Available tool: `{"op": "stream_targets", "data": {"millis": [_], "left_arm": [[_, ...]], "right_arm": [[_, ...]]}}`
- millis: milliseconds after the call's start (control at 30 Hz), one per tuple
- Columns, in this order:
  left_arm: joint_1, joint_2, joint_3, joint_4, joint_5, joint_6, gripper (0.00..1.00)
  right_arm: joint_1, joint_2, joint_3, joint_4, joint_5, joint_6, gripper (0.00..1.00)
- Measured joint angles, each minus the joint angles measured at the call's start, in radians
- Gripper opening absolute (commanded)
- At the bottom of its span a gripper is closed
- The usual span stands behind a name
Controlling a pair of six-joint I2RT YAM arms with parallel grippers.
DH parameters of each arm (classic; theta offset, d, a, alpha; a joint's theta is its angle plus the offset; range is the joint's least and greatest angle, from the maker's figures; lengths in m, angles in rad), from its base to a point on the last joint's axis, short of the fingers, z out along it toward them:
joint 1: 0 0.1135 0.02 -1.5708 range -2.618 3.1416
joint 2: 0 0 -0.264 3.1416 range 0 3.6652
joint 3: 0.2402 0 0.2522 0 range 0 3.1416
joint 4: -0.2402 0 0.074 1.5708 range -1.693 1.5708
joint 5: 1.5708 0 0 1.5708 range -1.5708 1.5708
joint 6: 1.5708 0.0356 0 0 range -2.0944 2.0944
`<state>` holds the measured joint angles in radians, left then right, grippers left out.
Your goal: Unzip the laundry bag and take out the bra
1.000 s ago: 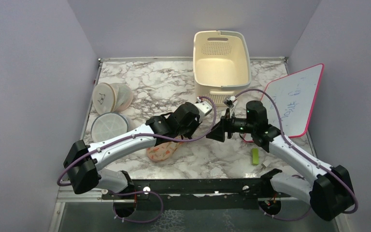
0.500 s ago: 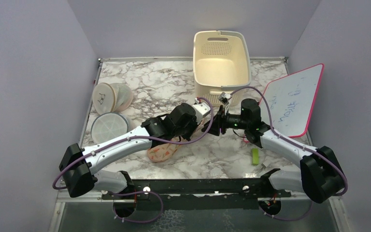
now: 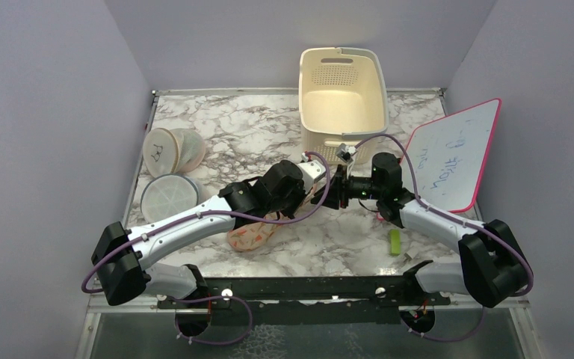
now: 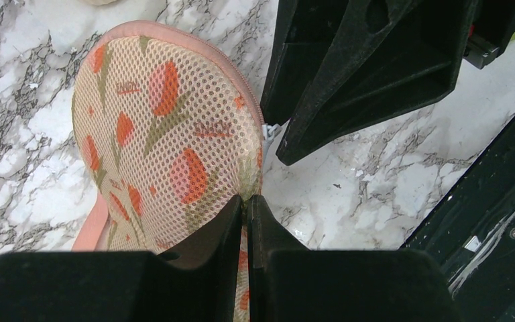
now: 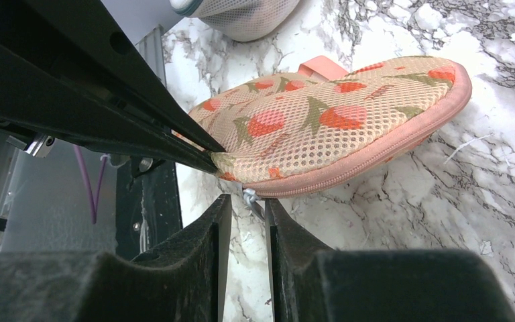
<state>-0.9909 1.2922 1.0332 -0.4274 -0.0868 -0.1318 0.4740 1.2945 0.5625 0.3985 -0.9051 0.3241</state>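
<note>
My left gripper [image 4: 247, 204] is pressed together on the edge of the laundry bag [image 4: 167, 141] — it pinches the netted cloth right at my fingertips. My right gripper [image 5: 247, 209] sits just beside that spot, at the bag's rim. Its fingers are almost together, with a thin gap between them. The little silver zip pull [image 5: 248, 196] sits in that gap. I cannot tell if it is pinched yet.

So the job is near its start, I think. The zip looks shut all along the pink rim that I can see. No red bra shows anywhere, so I guess it is inside. Left to do: get a sure hold on the pull, drag it round the rim, open the bag and take the bra out.

The bag is flat side up over the table [image 4: 349, 181]. Its long way runs from my two grippers back under my left arm, toward that arm's base — the round end I hold points at my right gripper.
</note>
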Motion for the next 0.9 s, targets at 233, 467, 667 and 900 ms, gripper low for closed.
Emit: {"op": "stream_targets", "data": {"millis": [233, 467, 667, 900], "left_arm": [[0.0, 0.0, 0.0, 0.0, 0.001, 0.0, 0.0], [0.0, 0.0, 0.0, -0.001, 0.001, 0.0, 0.0], [0.0, 0.0, 0.0, 0.003, 0.0, 0.001, 0.0], [0.0, 0.0, -0.002, 0.02, 0.001, 0.038, 0.0]], "right_arm": [[0.003, 0.022, -0.002, 0.023, -0.004, 0.006, 0.23], [0.005, 0.032, -0.006, 0.039, -0.001, 0.017, 0.05], [0.006, 0.015, -0.005, -0.024, 0.05, 0.008, 0.01], [0.017, -0.056, 0.05, -0.228, 0.189, -0.05, 0.01]]}}
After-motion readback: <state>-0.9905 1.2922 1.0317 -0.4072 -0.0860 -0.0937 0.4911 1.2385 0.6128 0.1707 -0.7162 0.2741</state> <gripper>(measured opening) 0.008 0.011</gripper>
